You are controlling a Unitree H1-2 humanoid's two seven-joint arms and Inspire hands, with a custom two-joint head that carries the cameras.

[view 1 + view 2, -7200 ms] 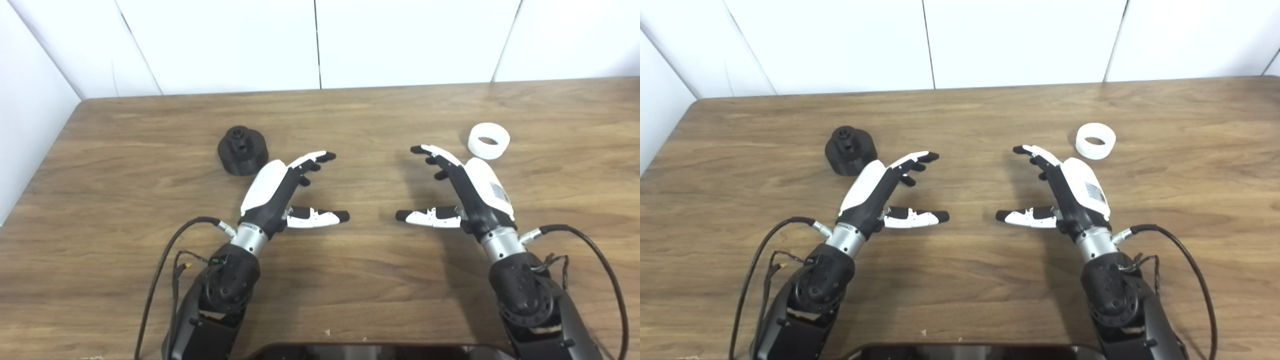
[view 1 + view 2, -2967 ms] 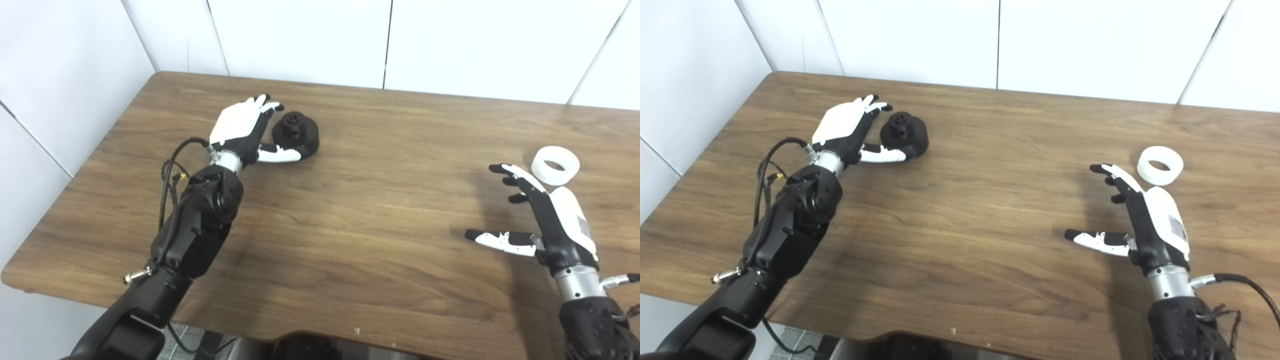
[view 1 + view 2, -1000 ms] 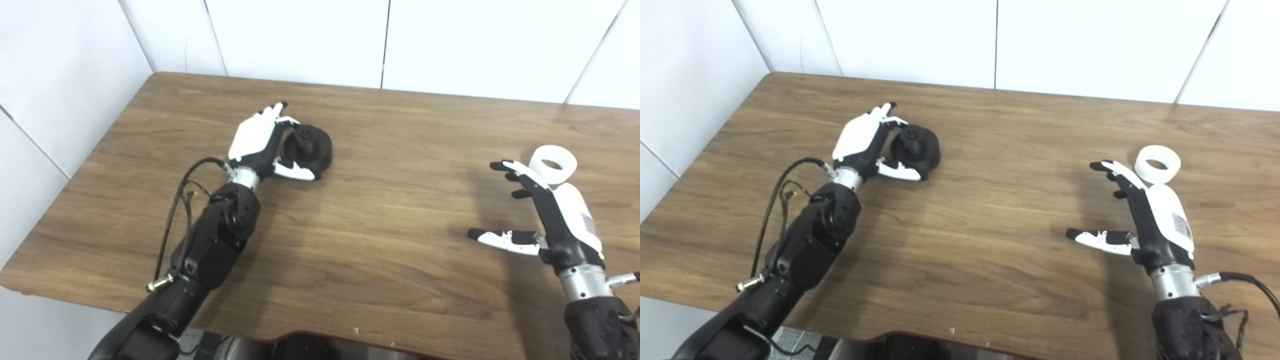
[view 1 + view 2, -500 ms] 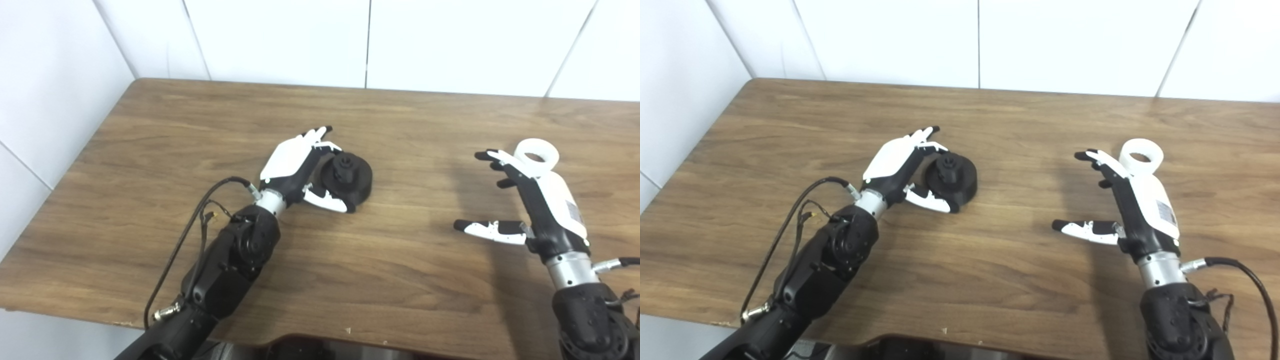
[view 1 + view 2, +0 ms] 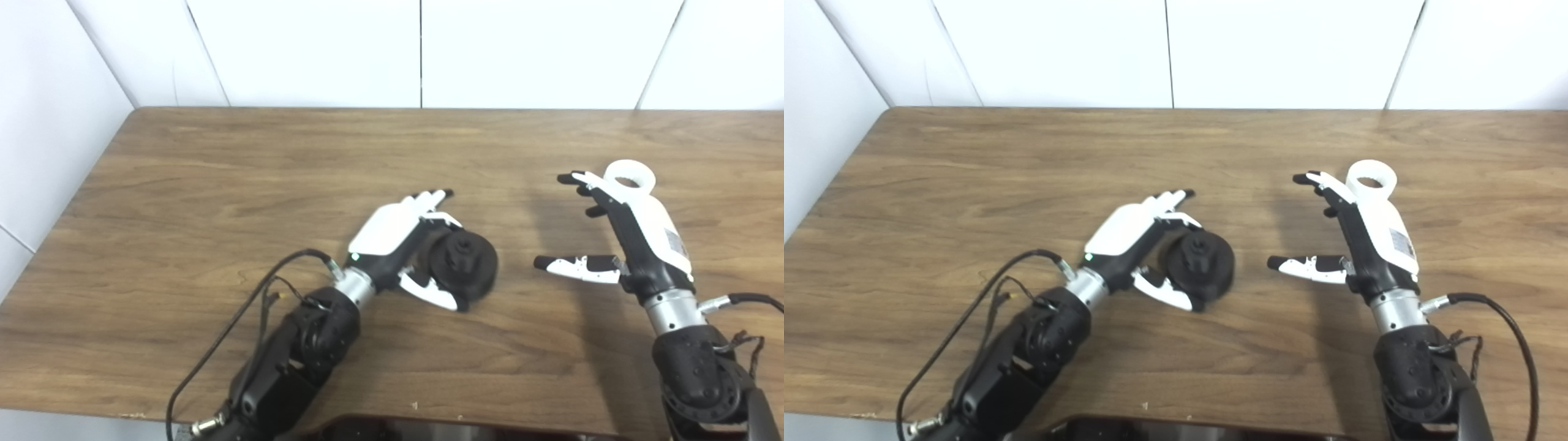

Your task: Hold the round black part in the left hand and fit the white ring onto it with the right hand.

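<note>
The round black part [image 5: 465, 264] is at my open left hand [image 5: 395, 236], near the middle of the wooden table [image 5: 245, 165]. The fingers are at its far side and the thumb lies under its near edge. The part is tilted, its hub facing up and toward me. The white ring [image 5: 631, 174] lies flat on the table at the right. My right hand [image 5: 625, 236] is open and empty, thumb pointing left, just in front of the ring and partly covering its near edge. Both also show in the right eye view: the black part [image 5: 1202, 262] and the ring [image 5: 1372, 173].
White wall panels stand behind the table's far edge and along its left side. Black cables trail from both wrists. A dark object [image 5: 429, 429] shows at the bottom edge.
The camera has shifted. My left hand closed on the black part and brought it from the far left toward the middle, tilting it, and is now open. The right hand stays open by the ring.
</note>
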